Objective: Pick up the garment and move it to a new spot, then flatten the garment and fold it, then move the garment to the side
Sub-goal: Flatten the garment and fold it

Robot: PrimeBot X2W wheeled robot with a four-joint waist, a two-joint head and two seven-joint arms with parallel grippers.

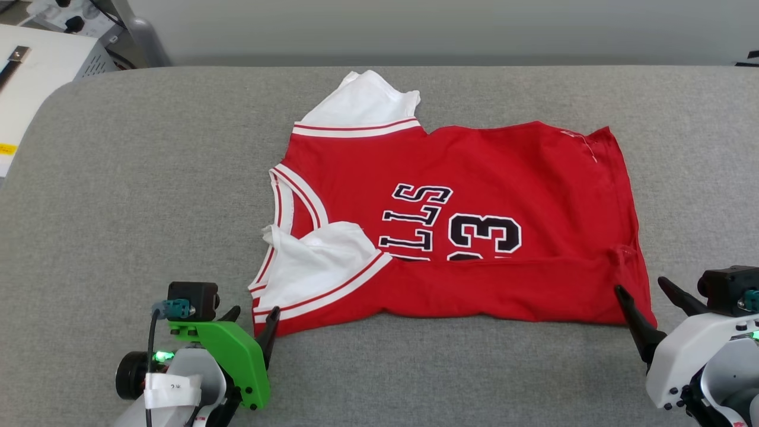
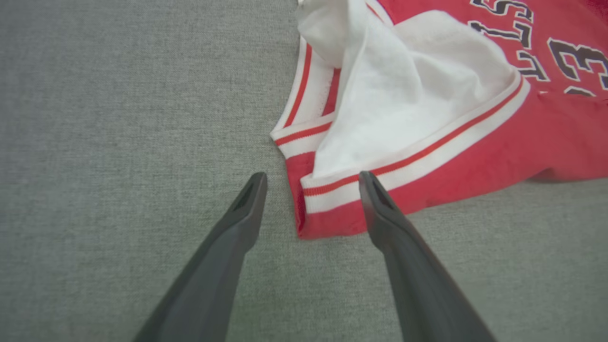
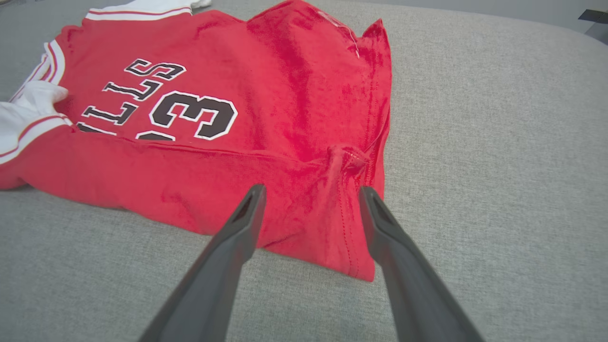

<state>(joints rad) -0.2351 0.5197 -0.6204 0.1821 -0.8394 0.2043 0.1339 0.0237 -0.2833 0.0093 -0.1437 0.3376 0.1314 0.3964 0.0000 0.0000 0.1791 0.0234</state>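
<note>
Garment point(image 1: 474, 178) lies mid-tabletop point(image 1: 148, 207), neck to my left, hem to my right. It's soft red knit with white sleeves, red-white striped trim and black white-edged lettering. Near long edge is folded over, covering the lettering's lower part. Near sleeve is crumpled on top, far sleeve sticks out flat. Tabletop is grey woven fabric with a rounded corner. Plain pale wall point(image 1: 415, 29) behind, white equipment box point(image 1: 35, 65) far left. Left claw point(image 1: 255, 313) straddles the near-left corner, right claw point(image 1: 640, 284) the near-right. Both are spread wide, holding nothing.
</note>
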